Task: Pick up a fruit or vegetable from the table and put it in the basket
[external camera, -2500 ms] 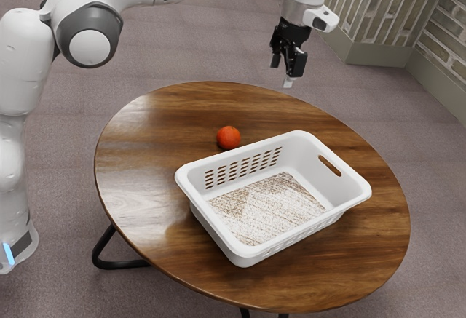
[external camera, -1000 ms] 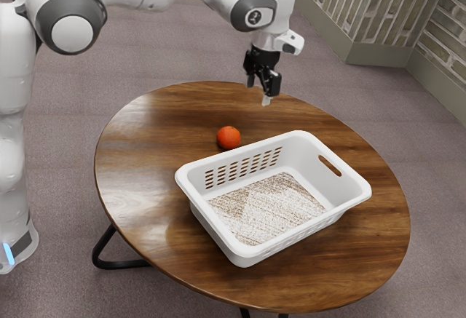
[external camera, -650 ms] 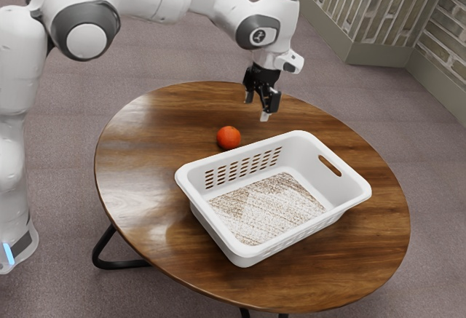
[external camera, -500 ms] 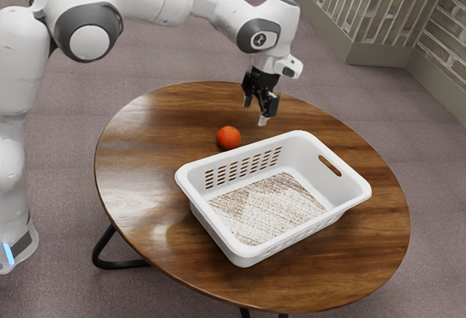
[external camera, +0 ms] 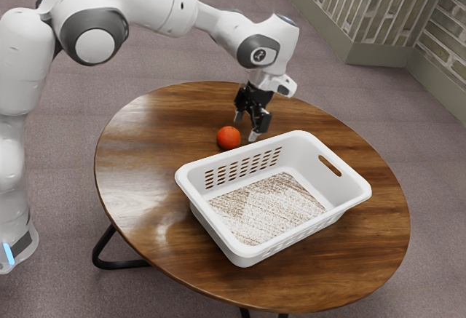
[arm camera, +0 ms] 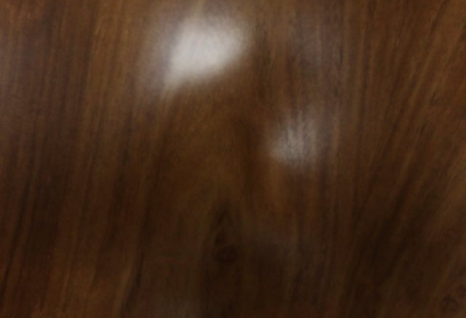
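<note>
Hand [external camera: 246,126] open, fingers apart, near red-orange fruit [external camera: 228,138] on table [external camera: 145,187], beside basket [external camera: 304,161].

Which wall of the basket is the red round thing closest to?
The long wall on the side where the gripper hovers: the red fruit sits just outside it, and the other three walls are farther off.

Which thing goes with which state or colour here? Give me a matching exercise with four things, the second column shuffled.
Things:
1. gripper
2. fruit
3. basket
4. table

Descriptions:
A. white, with slots through its side
B. brown wood, with a curved edge
C. orange-red and round, beside the basket
D. black, open, holding nothing

Right pairs: 1-D, 2-C, 3-A, 4-B
</note>
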